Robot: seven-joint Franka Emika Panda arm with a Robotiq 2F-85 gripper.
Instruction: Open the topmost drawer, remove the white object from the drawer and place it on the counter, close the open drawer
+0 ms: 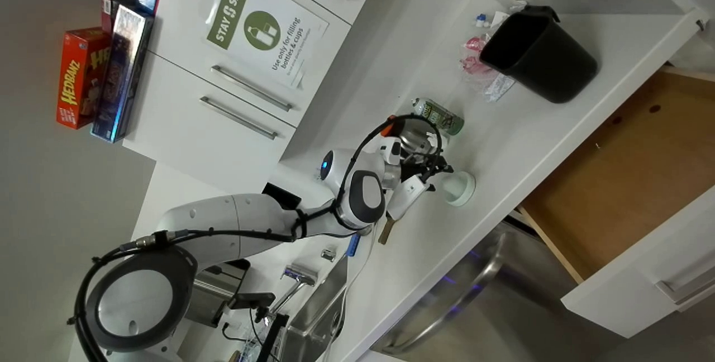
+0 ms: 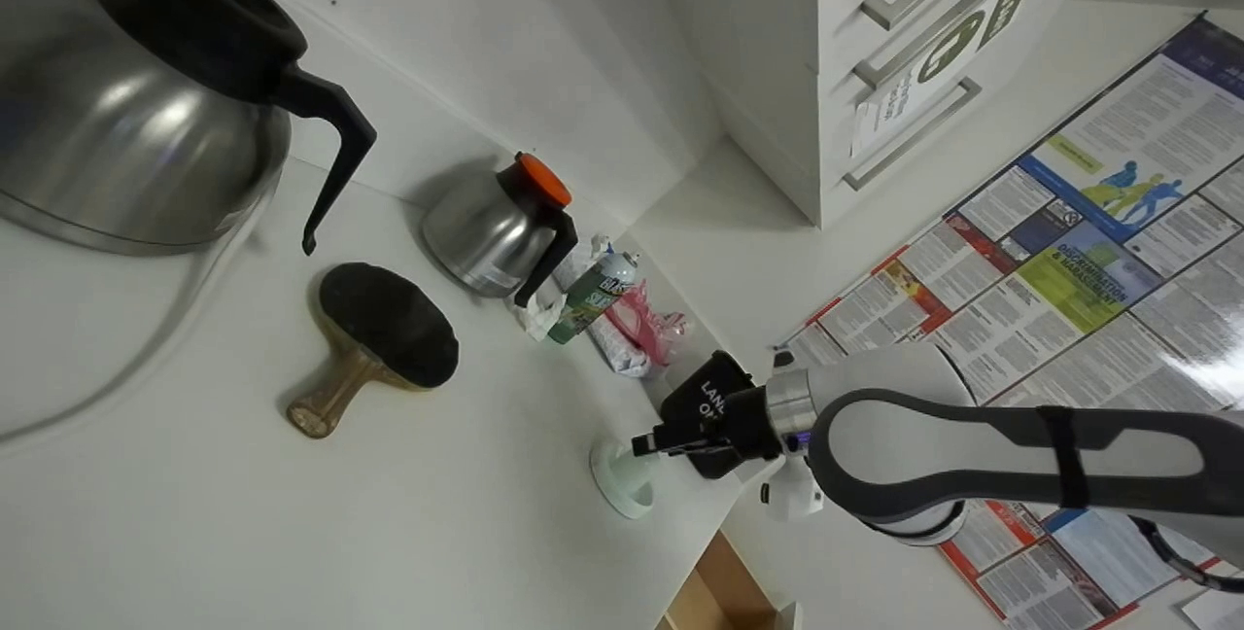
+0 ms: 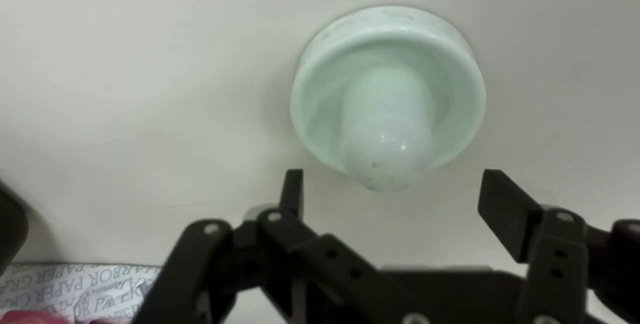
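Black and spread, the tool (image 3: 392, 184) pinches nothing; in the wrist view its tips stand wide to either side of the upright knob of the white object (image 3: 387, 106), which sits base-down on the worktop (image 2: 486, 513). Past the worktop's front edge, lower and well apart from the tool, the drawer (image 1: 631, 189) stands open, its long side roughly parallel to that edge. Closing it looks like the remaining step: the tool should back off the knob, get outside the drawer's front and push squarely inward.
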